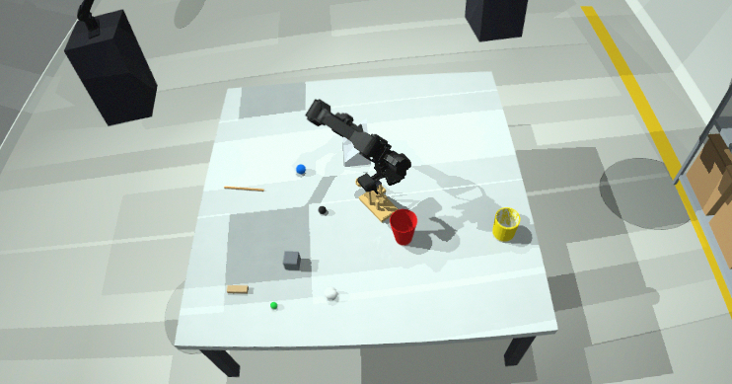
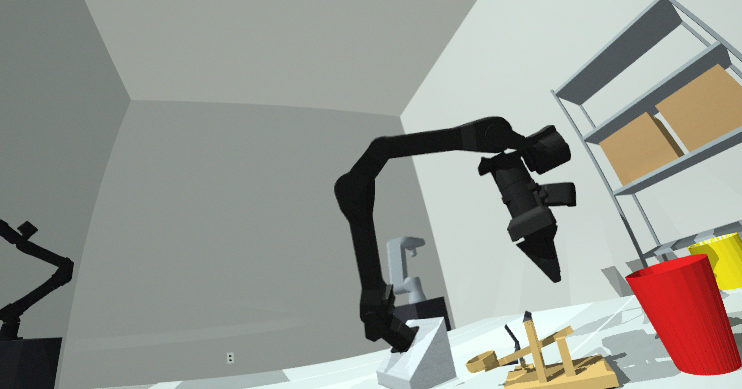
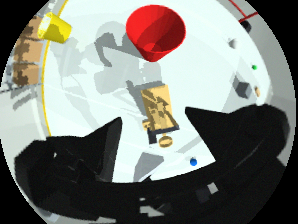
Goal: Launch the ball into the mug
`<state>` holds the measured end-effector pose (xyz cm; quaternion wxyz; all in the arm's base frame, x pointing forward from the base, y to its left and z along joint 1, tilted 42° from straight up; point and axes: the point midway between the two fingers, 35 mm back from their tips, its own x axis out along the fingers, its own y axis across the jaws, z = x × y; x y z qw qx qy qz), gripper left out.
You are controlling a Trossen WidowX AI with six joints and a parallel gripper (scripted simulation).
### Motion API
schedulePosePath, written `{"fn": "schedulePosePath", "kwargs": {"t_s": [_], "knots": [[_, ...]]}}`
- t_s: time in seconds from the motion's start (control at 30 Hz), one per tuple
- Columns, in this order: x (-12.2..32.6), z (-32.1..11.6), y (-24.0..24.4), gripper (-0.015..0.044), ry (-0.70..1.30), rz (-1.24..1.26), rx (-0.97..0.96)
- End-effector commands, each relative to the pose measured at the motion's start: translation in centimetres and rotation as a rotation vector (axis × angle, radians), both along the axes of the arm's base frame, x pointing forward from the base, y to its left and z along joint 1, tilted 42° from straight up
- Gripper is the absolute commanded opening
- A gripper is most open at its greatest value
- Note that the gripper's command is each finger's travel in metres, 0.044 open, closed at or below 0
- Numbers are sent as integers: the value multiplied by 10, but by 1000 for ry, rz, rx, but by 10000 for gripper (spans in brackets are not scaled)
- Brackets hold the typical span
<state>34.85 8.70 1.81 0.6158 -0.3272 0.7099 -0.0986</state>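
Observation:
The wooden catapult (image 1: 377, 208) (image 2: 591, 373) (image 3: 156, 102) stands on the table, its cup low at the end nearer the arm's base; no ball shows in the cup. The yellow mug (image 1: 504, 228) (image 2: 729, 269) (image 3: 57, 30) stands upright at the right. Loose on the table are a blue ball (image 1: 300, 169) (image 3: 193, 162), a black ball (image 1: 322, 209), a green ball (image 1: 273, 305) (image 3: 254, 67) and a white ball (image 1: 330, 294) (image 3: 233, 43). My gripper (image 2: 553, 278) (image 3: 154, 114) is open and empty, pointing down above the catapult.
A red cup (image 1: 403, 230) (image 2: 685, 318) (image 3: 155, 32) stands just beyond the catapult's far end. A grey cube (image 1: 291, 260) (image 3: 243, 89), a small wooden block (image 1: 237, 288) and a thin stick (image 1: 244, 189) lie on the left part of the table.

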Motion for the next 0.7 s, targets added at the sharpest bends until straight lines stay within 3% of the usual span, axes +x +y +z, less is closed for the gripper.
{"fn": "schedulePosePath", "kwargs": {"t_s": [0.0, 0.23, 0.4, 0.67], "knots": [[-5, -1, -19, 440, 90, 53, -76], [-5, 0, -22, 440, 104, 62, -87], [-8, -33, -52, 440, 103, 62, -89], [-9, -38, -57, 440, 103, 62, -89]]}}
